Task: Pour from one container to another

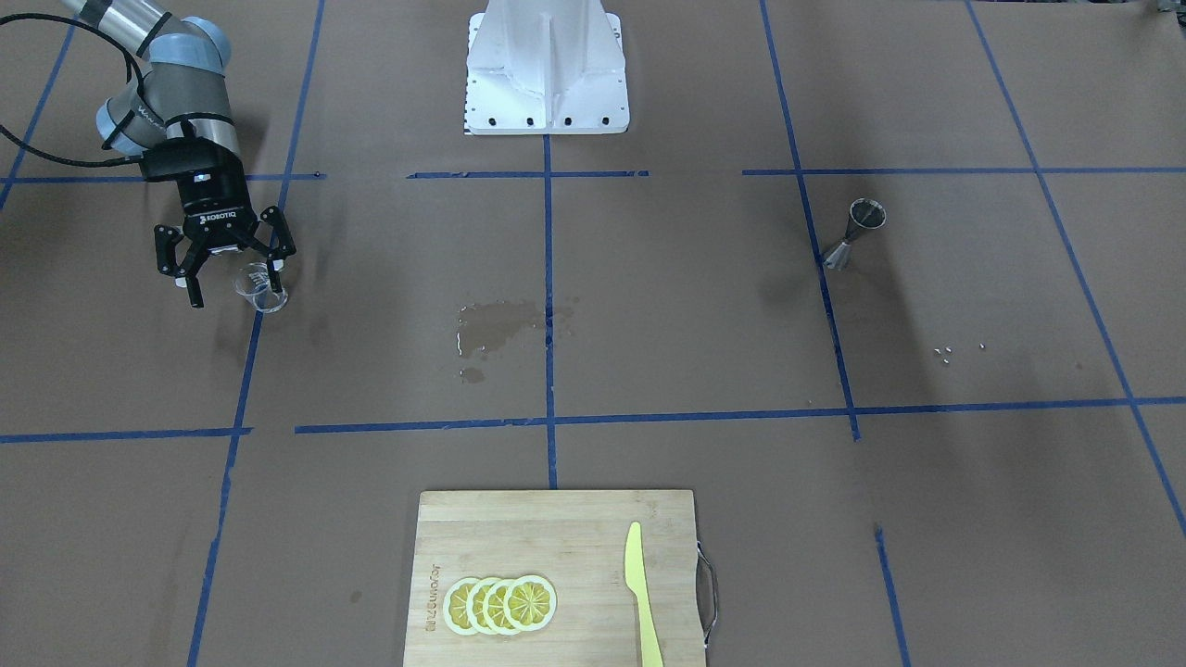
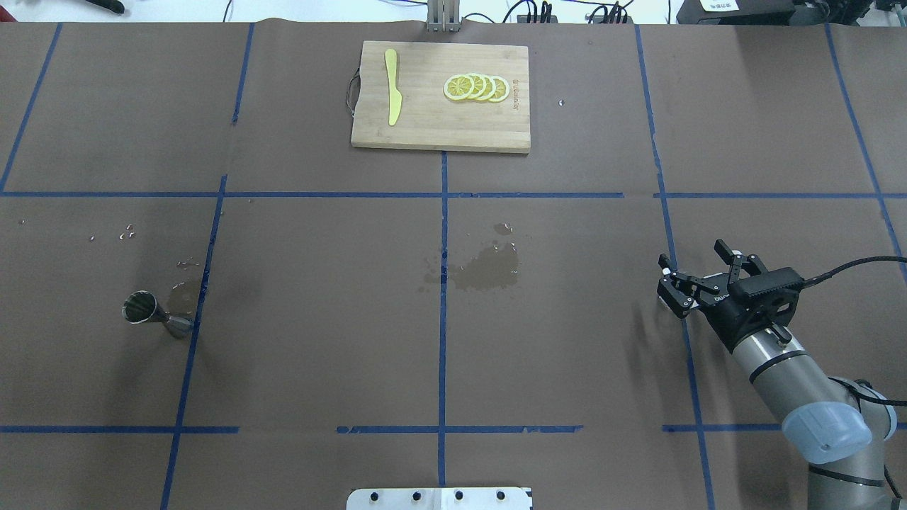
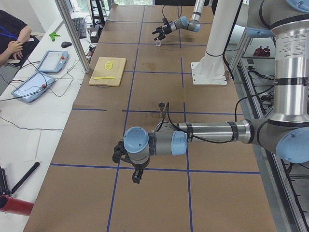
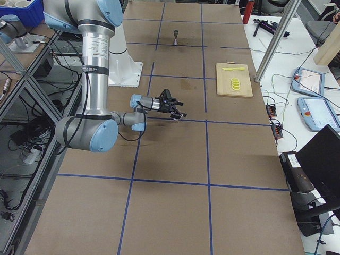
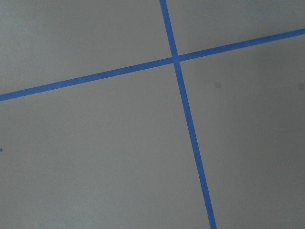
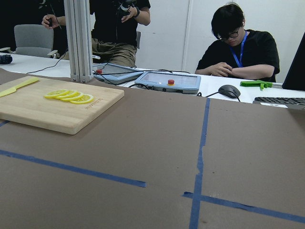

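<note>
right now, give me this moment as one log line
right hand open at glass cup | cup standing, ungripped | jigger standing far off, robot's left | wet patch between them

You'll see a brown table [image 2: 319, 283] gridded with blue tape [image 2: 443, 319] and marked by a darker wet patch [image 2: 489, 273]. The cutting board [image 2: 425, 127] is pale wood, and the lemon slices [image 2: 476, 87] are yellow with white rims (the knife [image 2: 392, 95] is yellow too). The jigger [image 2: 152, 314] is shiny grey, the glass cup [image 1: 262, 287] clear, the right gripper [image 1: 236, 281] black.
</note>
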### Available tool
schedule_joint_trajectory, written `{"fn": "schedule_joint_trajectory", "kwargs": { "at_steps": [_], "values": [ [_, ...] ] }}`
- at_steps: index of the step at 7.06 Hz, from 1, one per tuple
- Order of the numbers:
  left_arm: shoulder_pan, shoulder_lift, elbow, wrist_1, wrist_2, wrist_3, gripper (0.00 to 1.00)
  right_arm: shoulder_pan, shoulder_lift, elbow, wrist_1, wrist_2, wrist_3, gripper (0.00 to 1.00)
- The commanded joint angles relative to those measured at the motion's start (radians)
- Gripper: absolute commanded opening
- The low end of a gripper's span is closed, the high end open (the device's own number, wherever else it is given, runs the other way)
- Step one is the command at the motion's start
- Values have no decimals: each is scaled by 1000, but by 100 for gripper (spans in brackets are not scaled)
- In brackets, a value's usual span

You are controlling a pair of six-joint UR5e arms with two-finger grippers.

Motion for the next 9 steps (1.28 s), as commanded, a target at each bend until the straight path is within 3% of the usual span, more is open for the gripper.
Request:
{"fn": "schedule_joint_trajectory", "kwargs": {
  "at_steps": [1,3,5,7,9],
  "values": [
    [0,1,-10,1,0,0,100,118,-4,25,-45,186,-2,100],
    [0,1,-10,0,0,0,100,273,4,89,-259,441,-2,100],
    [0,-1,-12,-2,-1,0,100,467,7,89,-337,823,-5,100],
    [0,-1,-16,-2,0,0,100,682,6,88,-441,1158,-184,100],
    [0,-1,-18,0,0,0,100,936,9,85,-670,1471,-484,100]
  ]
}}
